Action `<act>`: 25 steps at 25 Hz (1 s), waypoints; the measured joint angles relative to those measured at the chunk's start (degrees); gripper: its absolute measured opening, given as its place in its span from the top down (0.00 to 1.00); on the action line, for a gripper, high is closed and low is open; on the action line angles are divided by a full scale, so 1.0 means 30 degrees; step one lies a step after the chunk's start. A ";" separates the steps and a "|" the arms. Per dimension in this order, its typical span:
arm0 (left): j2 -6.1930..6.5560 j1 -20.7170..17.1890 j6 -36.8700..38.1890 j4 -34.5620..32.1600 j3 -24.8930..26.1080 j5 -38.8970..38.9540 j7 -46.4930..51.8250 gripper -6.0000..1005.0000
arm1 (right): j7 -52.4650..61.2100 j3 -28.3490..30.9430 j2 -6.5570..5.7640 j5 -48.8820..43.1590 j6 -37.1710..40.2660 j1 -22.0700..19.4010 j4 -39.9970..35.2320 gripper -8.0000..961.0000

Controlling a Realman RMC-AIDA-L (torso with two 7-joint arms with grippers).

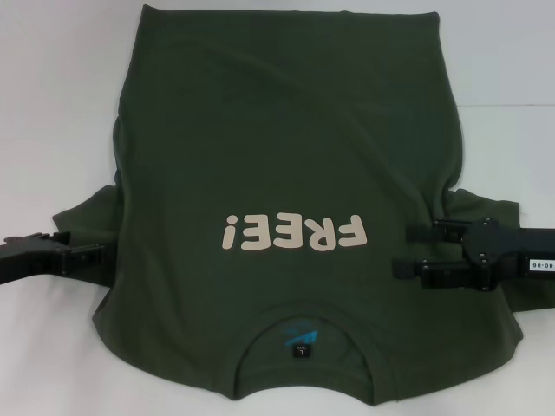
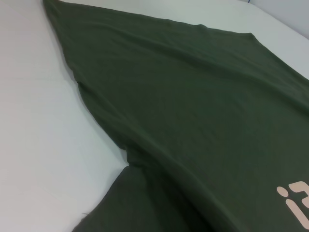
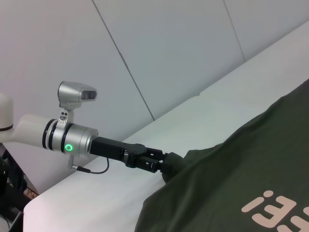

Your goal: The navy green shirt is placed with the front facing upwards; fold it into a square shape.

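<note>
We see the shirt (image 1: 286,182) lying chest-up on the table (image 1: 52,104), ready for folding. Our left gripper (image 1: 97,256) grips the sleeve edge; our right gripper (image 1: 406,250) hovers spread over the opposite sleeve.

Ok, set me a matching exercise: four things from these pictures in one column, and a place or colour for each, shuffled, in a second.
Things:
1. shirt
2. lettering
3. neck label
4. left end effector

Descriptions:
A. blue, inside the collar
B. at the sleeve on the robot's left
C. dark olive green, spread on the white table
D. cream, across the chest

Pairs: 1-C, 2-D, 3-A, 4-B
</note>
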State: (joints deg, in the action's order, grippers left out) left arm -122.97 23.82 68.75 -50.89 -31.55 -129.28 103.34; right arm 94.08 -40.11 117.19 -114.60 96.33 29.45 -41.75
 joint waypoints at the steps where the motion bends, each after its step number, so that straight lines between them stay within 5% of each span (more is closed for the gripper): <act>1: 0.0002 0.0000 0.0002 0.0000 0.0000 -0.0001 0.0001 0.16 | -0.0010 0.0006 0.0002 0.0000 0.0000 -0.0008 0.0000 0.07; 8: 0.0066 0.0141 -0.0058 -0.0061 0.0000 -0.0603 0.0404 0.17 | -0.0026 0.0025 0.0008 0.0000 0.0000 -0.0006 0.0000 0.07; 18: -0.0284 0.0262 -0.0288 -0.1062 0.0001 -0.1401 0.0954 0.58 | -0.0029 0.0013 0.0009 0.0000 0.0011 0.0024 0.0002 0.07; 25: -0.0290 0.0369 -0.0392 -0.1061 -0.0200 -0.1407 0.1024 0.73 | -0.0046 0.0042 0.0008 0.0000 -0.0002 -0.0029 0.0030 0.07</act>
State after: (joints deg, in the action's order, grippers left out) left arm -123.84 24.92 67.58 -54.07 -32.15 -133.50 106.41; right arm 93.95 -39.99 117.22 -114.60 96.32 29.36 -41.66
